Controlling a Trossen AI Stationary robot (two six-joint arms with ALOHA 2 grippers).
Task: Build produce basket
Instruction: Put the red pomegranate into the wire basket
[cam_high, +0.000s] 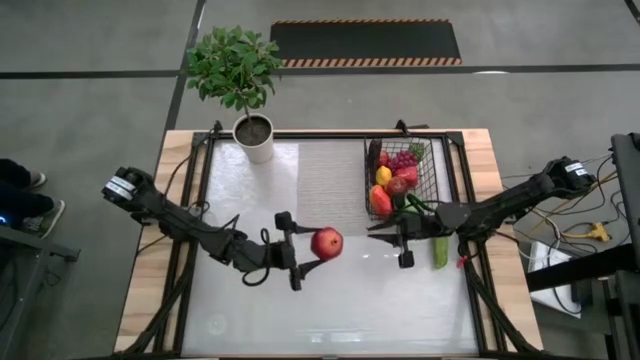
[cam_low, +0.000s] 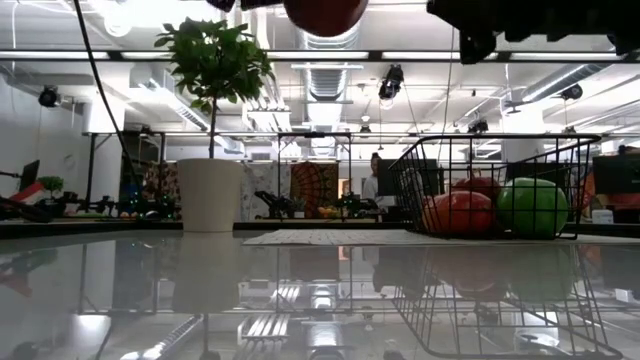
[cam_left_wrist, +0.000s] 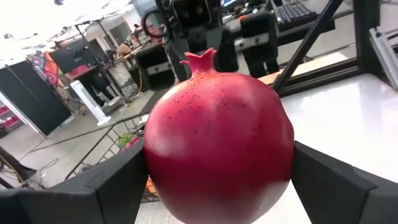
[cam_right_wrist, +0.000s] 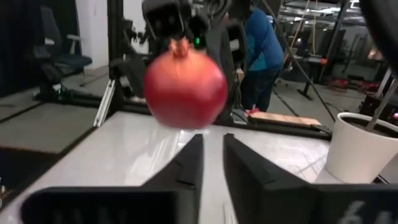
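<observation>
The left gripper (cam_high: 313, 247) holds a red pomegranate (cam_high: 326, 243) above the middle of the table (cam_high: 340, 310), its fingers (cam_left_wrist: 118, 186) spread wide and pressed to both sides of the fruit. The right gripper (cam_high: 388, 243) faces it from the basket side, near but apart, with its fingers (cam_right_wrist: 186, 168) almost closed and nothing between them.

The glossy table surface in front of both grippers is bare, and so is the stretch between the potted plant (cam_high: 252, 135) at the far edge and the grippers.

The black wire basket (cam_high: 431, 160) stands at the far right of the table, beside a pale mat (cam_high: 330, 175). It contains purple grapes (cam_high: 404, 159), a yellow piece, red pieces and green pieces. A green cucumber (cam_high: 441, 250) lies on the table beside the right arm, outside the basket.

The low view shows a red fruit (cam_low: 460, 212) and a green apple (cam_low: 533, 207) side by side behind the mesh. The right wrist view shows a person in a blue top beyond the table.
</observation>
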